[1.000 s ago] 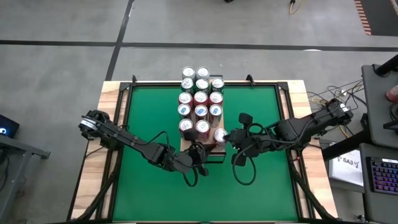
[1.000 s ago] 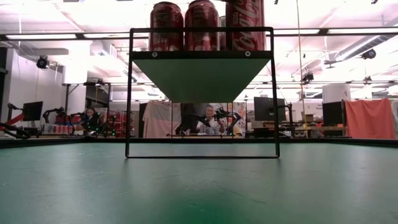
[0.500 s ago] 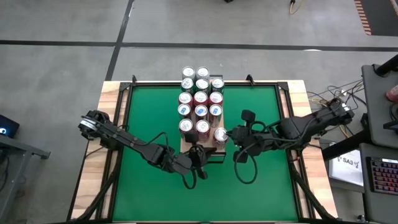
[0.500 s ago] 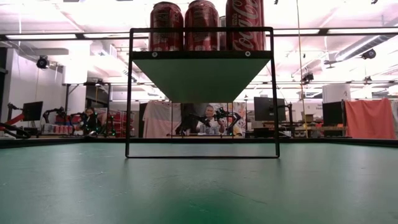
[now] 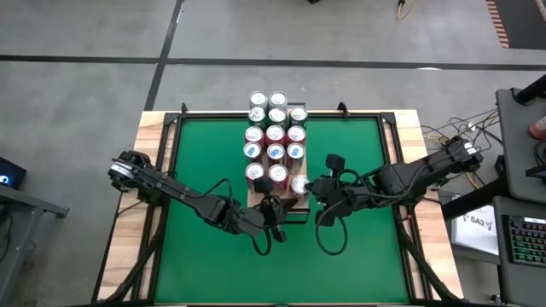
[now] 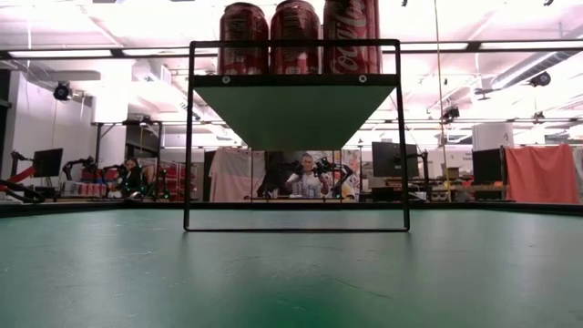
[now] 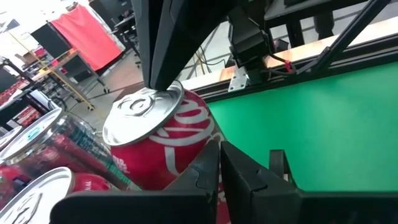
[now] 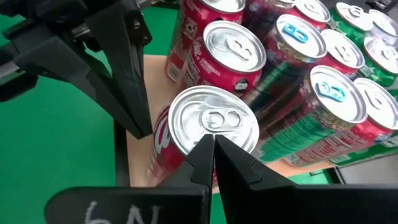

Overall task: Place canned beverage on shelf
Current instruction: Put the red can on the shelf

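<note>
Two clenched tools, left tool and right tool, meet mid-frame above the flat green tabletop, beside the pale wooden shelf of red cans; grey floor surrounds it.

A long pale wooden shelf on a dark frame reaches from the green table's far edge toward its middle, packed with silver-topped cans. Both dark arms' grippers, left gripper and right gripper, meet at its near end.
</note>
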Robot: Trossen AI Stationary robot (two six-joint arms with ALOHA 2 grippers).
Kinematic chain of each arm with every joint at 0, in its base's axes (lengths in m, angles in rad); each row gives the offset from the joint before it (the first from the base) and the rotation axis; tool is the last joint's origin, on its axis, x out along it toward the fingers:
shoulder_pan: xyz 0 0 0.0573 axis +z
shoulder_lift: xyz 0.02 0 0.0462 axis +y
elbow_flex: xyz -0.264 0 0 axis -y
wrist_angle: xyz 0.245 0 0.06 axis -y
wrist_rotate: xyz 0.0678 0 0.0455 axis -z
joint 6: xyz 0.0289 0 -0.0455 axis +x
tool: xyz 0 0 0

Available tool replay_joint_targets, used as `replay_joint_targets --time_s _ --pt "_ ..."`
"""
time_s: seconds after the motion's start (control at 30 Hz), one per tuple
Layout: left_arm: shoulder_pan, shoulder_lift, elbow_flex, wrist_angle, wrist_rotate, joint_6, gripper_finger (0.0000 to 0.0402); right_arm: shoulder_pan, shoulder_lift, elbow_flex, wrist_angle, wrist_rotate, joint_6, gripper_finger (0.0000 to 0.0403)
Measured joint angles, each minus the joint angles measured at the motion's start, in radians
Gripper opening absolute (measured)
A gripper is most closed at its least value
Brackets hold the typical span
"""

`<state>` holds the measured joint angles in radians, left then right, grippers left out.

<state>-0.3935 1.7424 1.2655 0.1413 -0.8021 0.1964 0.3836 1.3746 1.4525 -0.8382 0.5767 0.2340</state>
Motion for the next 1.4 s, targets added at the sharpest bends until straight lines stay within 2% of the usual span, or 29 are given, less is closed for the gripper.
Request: replay_joint_targets --time_s 0.3,0.5,0.77,0.97,1.17,1.33,1.4 --pt "0.0 0.0 0.0 0.001 -0.001 -0.004 0.0 0.0 -0.002 0.0 0.014 -0.035 -0.001 0.0009" --pt "-0.002 0.001 0.0 -0.002 -0.079 -0.004 0.0 0.0 -0.002 0.0 0.018 -0.034 -0.008 0.0009" --pt "-0.017 0.0 0.0 0.0 -0.089 -0.004 0.0 0.0 -0.003 0.0 0.038 -0.04 -0.028 0.0009" --pt "-0.032 -0.002 0.0 0.0 -0.148 0.007 0.0 0.003 -0.003 0.033 0.017 -0.037 -0.037 0.0009" --pt "-0.047 -0.005 0.0 -0.011 -0.159 0.021 0.0 0.013 -0.004 0.091 -0.063 -0.042 -0.034 0.0009" --pt "-0.075 -0.056 0.0 -0.051 -0.148 0.091 0.0 0.017 -0.014 0.114 -0.133 -0.237 -0.015 0.0009" --pt "-0.084 -0.098 0.0 -0.082 -0.116 0.121 0.0 0.017 -0.014 0.104 -0.132 -0.279 -0.002 0.0009"
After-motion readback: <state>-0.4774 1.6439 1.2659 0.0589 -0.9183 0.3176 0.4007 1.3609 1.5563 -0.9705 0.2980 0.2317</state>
